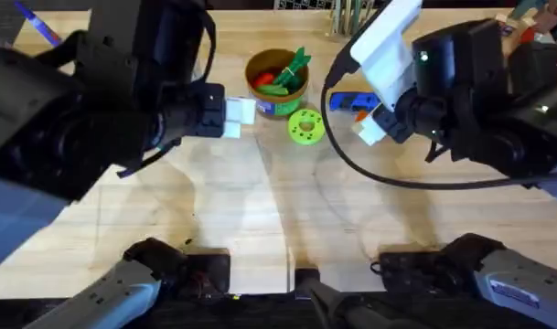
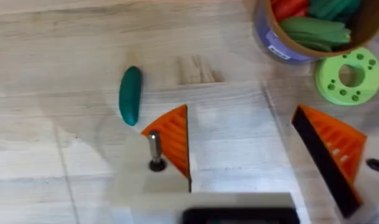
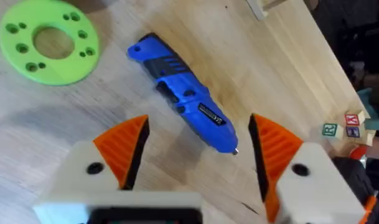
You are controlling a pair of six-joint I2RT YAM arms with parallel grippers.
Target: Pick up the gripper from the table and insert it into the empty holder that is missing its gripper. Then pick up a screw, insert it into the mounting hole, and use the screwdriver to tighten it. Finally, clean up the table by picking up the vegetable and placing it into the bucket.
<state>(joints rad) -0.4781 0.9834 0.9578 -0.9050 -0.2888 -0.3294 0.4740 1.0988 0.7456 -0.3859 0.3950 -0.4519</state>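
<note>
My left gripper (image 2: 242,124) is open above the table. One of its fingers is a white block with an orange wedge (image 2: 175,144) seated on it, and a metal screw (image 2: 154,148) stands up out of the block's hole. The dark green vegetable (image 2: 130,94) lies flat on the wood just beyond that finger. The tan bucket (image 1: 278,84) with its green band stands at the back centre, holding green and red toys. My right gripper (image 3: 200,124) is open and hovers over the blue screwdriver (image 3: 183,96) (image 1: 349,100), which lies on the table between the fingers.
A lime-green disc with holes (image 1: 305,126) lies beside the bucket, between the two grippers. A black cable (image 1: 351,166) loops over the table from the right arm. Small letter blocks (image 3: 338,127) sit near the right edge.
</note>
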